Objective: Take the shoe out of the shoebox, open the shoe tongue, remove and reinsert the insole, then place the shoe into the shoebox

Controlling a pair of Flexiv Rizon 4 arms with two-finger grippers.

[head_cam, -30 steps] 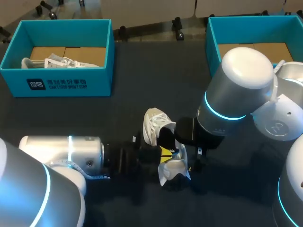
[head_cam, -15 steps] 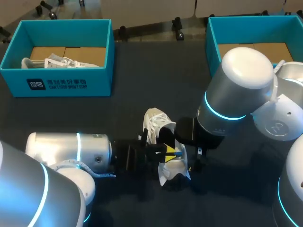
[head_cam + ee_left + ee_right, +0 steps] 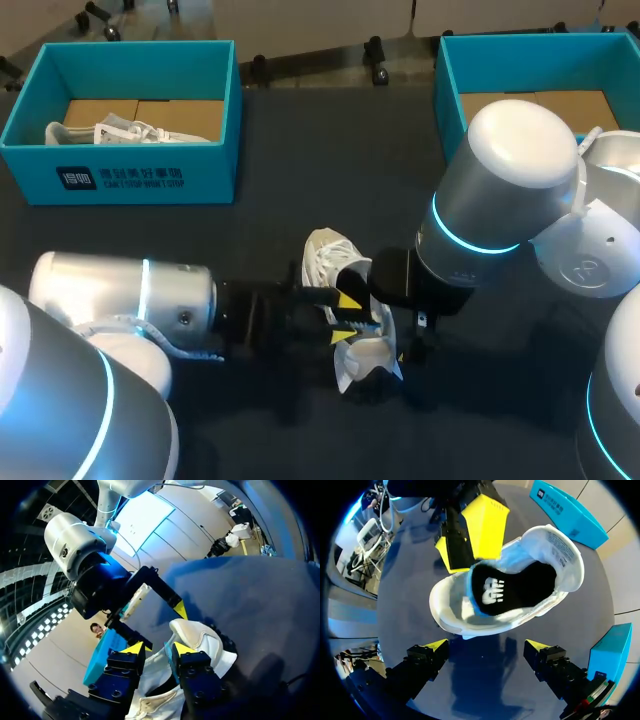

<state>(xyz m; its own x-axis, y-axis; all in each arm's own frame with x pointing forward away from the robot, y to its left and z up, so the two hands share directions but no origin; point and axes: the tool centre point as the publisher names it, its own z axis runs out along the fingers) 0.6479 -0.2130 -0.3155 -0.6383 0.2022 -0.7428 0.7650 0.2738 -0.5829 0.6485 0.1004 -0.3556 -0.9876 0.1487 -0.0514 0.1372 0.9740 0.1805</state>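
A white shoe [image 3: 335,268] lies on the dark table at the middle, its opening up. Seen in the right wrist view, the shoe [image 3: 560,545] holds a black insole [image 3: 512,592] with a white mark. My left gripper [image 3: 347,317] comes in low from the left, open, its yellow tips both over the shoe's opening. My right gripper [image 3: 485,652] hangs just right of the shoe, open wide, nothing between its fingers. One right fingertip [image 3: 180,611] shows just beyond the shoe. A teal shoebox [image 3: 145,180] stands at the back left.
The back-left shoebox holds another white shoe [image 3: 125,131] on cardboard. A second teal box [image 3: 450,85] stands at the back right, partly hidden by my right arm [image 3: 500,190]. Bare dark table lies between the boxes and around the shoe.
My left gripper went from shut to open over the shoe, after pushing a little to the right and drawing back. The right arm and the shoe stayed still.
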